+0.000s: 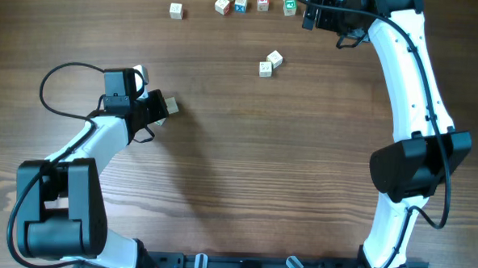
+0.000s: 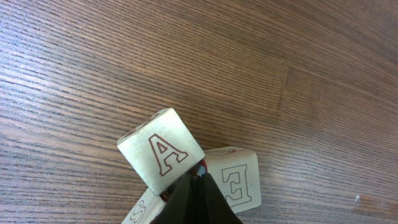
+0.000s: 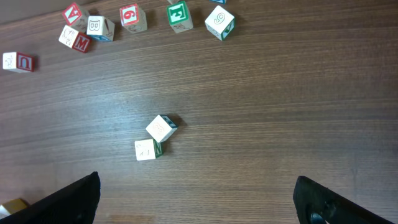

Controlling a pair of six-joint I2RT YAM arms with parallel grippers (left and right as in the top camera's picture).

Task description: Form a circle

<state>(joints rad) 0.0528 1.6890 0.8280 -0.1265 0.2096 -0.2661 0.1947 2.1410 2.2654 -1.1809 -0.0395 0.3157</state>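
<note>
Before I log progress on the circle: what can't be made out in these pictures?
- Left wrist view: a third pale wooden cube is cut off by the bottom edge and partly behind the shut left gripper; its print is unreadable.
- Overhead view: the group of pale wooden cubes lies mostly under that gripper; count unclear.
- Overhead view: the top row of printed cubes is too small to read, and the top edge clips some.
</note>
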